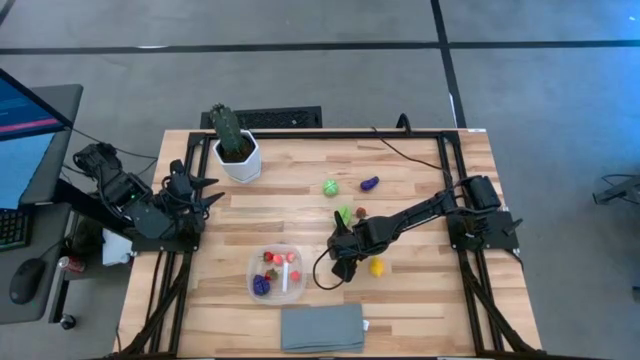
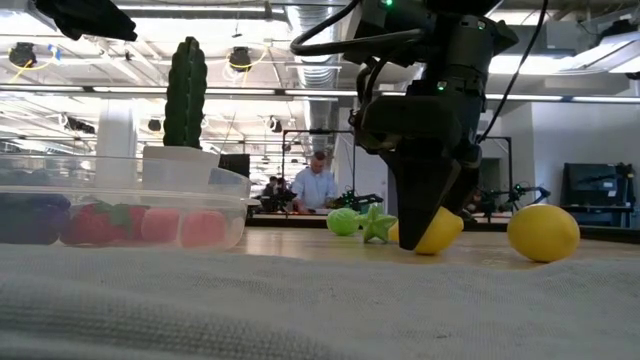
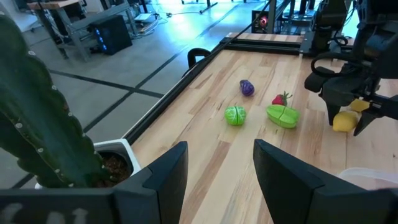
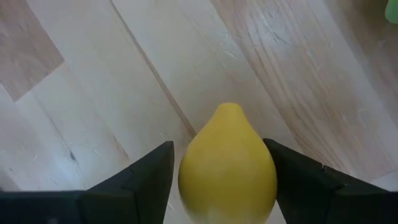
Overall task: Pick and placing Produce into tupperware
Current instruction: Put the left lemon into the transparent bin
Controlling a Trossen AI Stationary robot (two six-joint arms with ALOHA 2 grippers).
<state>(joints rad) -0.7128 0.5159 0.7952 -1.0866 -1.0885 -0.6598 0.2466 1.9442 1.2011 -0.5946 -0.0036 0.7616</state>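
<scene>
Yellow plastic showed at the bottom centre of the right wrist view: a toy lemon (image 4: 227, 163) sat on the wooden table (image 1: 420, 300) between the two dark fingers (image 4: 134, 180) of the right gripper (image 1: 345, 263), which stood apart on either side of it. Whether they pressed on the lemon or only flanked it could not be told. In the low view that gripper (image 2: 425, 225) pointed straight down with its tips at the tabletop and the lemon (image 2: 430, 232) just behind them. A second yellow piece (image 1: 377, 267) lay just beside it on the table.

The clear tub (image 1: 254, 280) sat near the front edge, left of the right gripper, with red, pink and purple pieces (image 1: 277, 271) inside. A grey folded cloth (image 1: 322, 327) lay in front of it.

Farther back on the table were a round green piece (image 1: 330, 187), a purple piece (image 1: 369, 183), and a green piece (image 1: 345, 214) beside a small brown one (image 1: 361, 212).

The left gripper (image 1: 205, 192) waited at the left edge, beside the cactus (image 1: 226, 128) in its white pot (image 1: 238, 162), its fingers (image 3: 163, 174) partly apart and holding nothing.
</scene>
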